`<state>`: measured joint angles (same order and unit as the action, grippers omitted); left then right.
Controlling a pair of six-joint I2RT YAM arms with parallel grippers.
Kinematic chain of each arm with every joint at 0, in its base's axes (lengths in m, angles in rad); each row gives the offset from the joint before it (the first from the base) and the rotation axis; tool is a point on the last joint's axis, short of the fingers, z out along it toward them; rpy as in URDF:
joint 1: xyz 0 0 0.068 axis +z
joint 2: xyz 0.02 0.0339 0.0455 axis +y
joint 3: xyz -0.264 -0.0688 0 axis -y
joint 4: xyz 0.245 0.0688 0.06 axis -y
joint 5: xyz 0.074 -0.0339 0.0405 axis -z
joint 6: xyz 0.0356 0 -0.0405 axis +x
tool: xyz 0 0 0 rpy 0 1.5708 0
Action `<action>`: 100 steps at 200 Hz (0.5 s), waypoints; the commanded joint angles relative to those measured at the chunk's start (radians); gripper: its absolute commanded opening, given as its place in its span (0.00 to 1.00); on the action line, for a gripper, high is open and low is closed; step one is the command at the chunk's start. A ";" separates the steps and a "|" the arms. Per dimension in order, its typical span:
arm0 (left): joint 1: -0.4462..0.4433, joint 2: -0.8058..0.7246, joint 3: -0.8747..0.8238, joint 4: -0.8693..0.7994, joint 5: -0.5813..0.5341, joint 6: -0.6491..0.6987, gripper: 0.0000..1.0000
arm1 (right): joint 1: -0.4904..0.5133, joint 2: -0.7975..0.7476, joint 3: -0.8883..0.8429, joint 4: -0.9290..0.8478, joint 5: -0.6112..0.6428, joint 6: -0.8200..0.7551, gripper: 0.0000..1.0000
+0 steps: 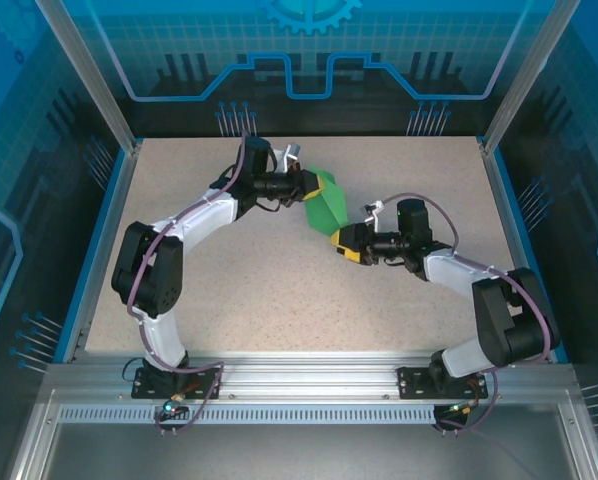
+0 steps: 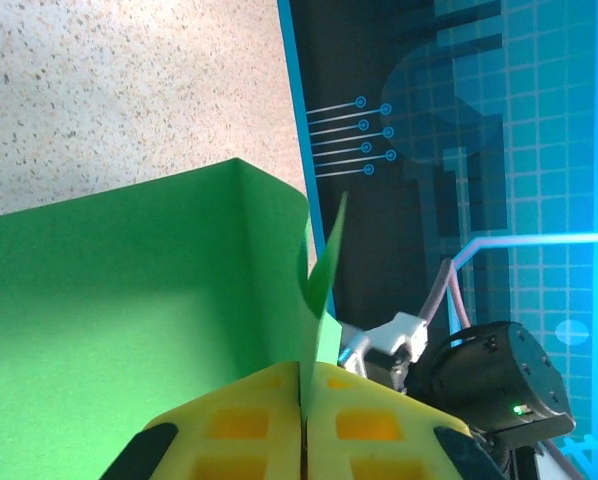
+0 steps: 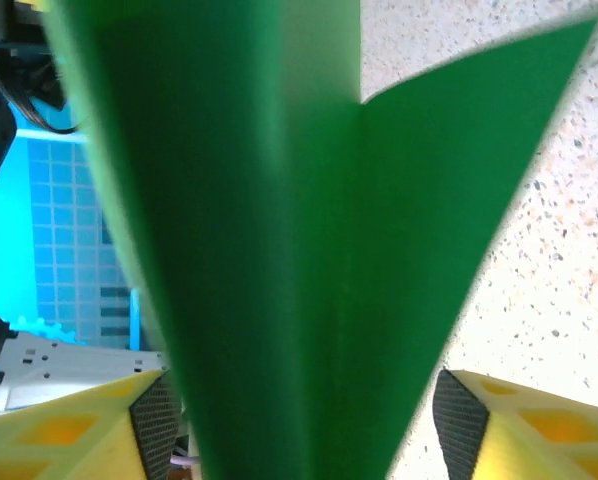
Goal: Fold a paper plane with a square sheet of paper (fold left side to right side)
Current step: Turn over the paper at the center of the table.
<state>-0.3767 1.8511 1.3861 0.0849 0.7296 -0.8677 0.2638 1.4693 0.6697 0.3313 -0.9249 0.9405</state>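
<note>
A speckled beige tabletop (image 1: 279, 290) edged in blue sits inside an enclosure of blue panels (image 1: 309, 50) printed with circuit lines and a gear, framed by aluminium posts (image 1: 79, 70); a slotted aluminium rail (image 1: 309, 375) runs along the tabletop's near edge, carrying both arm bases. Over the middle of the tabletop, a little toward its far edge, a creased sheet of green paper (image 1: 326, 205) stands between the two grippers; whether its lower edge touches the tabletop cannot be told. The left gripper (image 1: 301, 186) reaches in from the tabletop's left half; in its wrist view its yellow fingers (image 2: 239, 420) are pressed together on one edge of the sheet, which rises from between them with a curled flap. The right gripper (image 1: 344, 245) comes in from the tabletop's right half; in its wrist view its yellow fingers (image 3: 524, 430) stand wide, one on either side of the folded sheet, with gaps showing between the pads and the paper.
</note>
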 commanded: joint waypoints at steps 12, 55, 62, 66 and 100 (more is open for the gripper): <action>-0.004 -0.044 -0.035 0.033 0.040 -0.024 0.07 | -0.006 -0.010 0.044 0.067 0.000 0.033 0.62; -0.007 -0.044 -0.055 0.051 0.057 -0.028 0.07 | -0.031 -0.018 0.069 0.064 0.014 0.038 0.49; -0.007 -0.044 -0.056 0.054 0.060 -0.029 0.07 | -0.033 -0.018 0.072 0.063 0.017 0.038 0.46; -0.006 -0.044 -0.057 0.053 0.063 -0.028 0.07 | -0.034 -0.019 0.073 0.061 0.018 0.039 0.44; -0.007 -0.053 -0.065 0.046 0.072 0.000 0.15 | -0.038 -0.026 0.083 0.009 0.032 0.006 0.25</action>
<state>-0.3767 1.8446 1.3369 0.1120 0.7616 -0.8925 0.2386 1.4681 0.7223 0.3737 -0.9028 0.9798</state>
